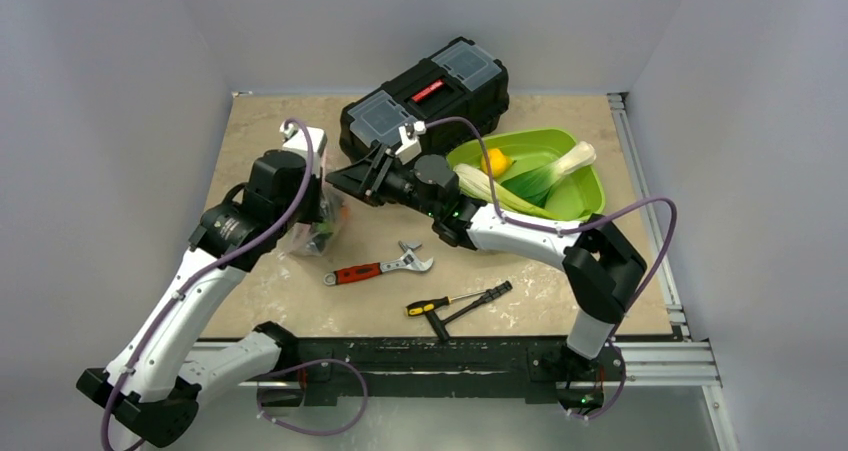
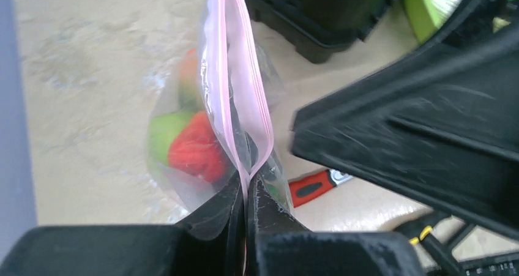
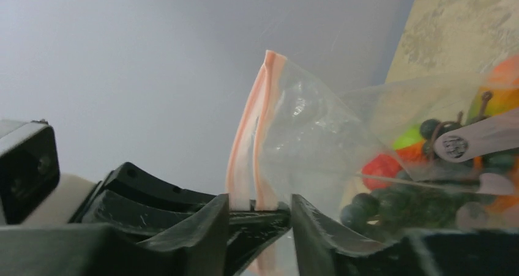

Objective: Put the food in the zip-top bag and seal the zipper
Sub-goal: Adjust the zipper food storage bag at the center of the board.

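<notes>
The clear zip-top bag [image 1: 312,236] hangs at centre left with the food inside. In the left wrist view I see a red fruit [image 2: 196,150], a green apple [image 2: 163,135] and an orange piece [image 2: 188,68] through the plastic. My left gripper [image 2: 248,193] is shut on the pink zipper [image 2: 235,74] at one end and holds the bag up. My right gripper [image 3: 260,205] is open, with its fingers [image 3: 318,227] clear of the zipper strip [image 3: 245,147]. The black grape bunch [image 3: 392,202] shows in the bag. In the top view the right gripper [image 1: 338,179] sits just right of the left gripper [image 1: 322,211].
A black toolbox [image 1: 425,101] stands at the back. A lime-green tray [image 1: 580,201] holds a leek and a yellow fruit at the right. A red-handled wrench [image 1: 378,267] and two screwdrivers [image 1: 460,301] lie in front.
</notes>
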Tool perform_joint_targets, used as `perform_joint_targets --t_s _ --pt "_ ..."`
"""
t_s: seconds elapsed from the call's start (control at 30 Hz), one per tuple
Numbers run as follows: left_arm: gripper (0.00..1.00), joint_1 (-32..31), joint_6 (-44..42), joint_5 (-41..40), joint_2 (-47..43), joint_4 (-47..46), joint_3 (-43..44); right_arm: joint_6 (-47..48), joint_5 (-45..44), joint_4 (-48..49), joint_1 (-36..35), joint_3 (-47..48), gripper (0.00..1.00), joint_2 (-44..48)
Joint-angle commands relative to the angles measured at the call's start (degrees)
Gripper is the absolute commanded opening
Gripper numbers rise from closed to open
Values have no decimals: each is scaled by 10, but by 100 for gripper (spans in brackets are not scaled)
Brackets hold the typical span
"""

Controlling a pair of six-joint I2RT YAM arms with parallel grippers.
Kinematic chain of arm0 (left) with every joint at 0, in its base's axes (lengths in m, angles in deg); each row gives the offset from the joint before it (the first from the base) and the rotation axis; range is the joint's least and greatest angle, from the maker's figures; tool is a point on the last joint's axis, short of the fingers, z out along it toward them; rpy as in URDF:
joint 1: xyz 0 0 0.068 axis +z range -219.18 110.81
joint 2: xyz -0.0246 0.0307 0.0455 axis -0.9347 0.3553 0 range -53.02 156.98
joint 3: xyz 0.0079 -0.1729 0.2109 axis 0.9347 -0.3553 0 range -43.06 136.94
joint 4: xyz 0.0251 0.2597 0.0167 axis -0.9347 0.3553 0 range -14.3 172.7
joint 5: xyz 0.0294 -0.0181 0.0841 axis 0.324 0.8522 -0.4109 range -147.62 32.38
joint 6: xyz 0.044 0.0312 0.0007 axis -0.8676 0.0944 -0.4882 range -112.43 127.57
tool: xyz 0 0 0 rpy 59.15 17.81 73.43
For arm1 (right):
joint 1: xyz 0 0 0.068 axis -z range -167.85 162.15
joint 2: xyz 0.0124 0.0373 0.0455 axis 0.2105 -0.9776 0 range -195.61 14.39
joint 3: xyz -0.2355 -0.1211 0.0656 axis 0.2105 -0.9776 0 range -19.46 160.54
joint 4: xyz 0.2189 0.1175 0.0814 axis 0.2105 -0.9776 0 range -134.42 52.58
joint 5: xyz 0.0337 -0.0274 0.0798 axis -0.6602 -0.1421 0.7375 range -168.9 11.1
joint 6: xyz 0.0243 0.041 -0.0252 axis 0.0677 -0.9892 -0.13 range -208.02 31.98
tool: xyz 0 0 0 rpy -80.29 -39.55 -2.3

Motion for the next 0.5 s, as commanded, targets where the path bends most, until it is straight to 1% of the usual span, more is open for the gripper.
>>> perform_joint_targets --t_s 0.0,0.03,0.07,0.1,0.13,0.17,0.23,0.27,0.37,0.47 --pt "0 2 130 -170 1 86 79 111 36 -24 9 50 49 22" --pt "0 2 163 -195 12 126 108 146 52 -25 14 54 52 30" --pt "0 3 196 -221 23 166 138 187 58 -43 17 65 58 39" --pt "0 5 225 -232 34 202 165 228 57 -84 19 78 63 48" --pt "0 7 250 -236 43 229 189 271 59 -109 22 91 64 59" --pt "0 9 281 -234 49 256 215 306 54 -128 22 99 68 71" --pt "0 13 316 -228 56 281 245 382 49 -125 23 81 75 111" --pt "0 15 332 -227 59 290 256 405 45 -116 23 65 78 126" --pt "0 27 394 -220 66 310 286 489 40 -91 13 11 79 164" --pt "0 39 457 -210 79 329 311 542 69 -28 -9 -48 79 192"
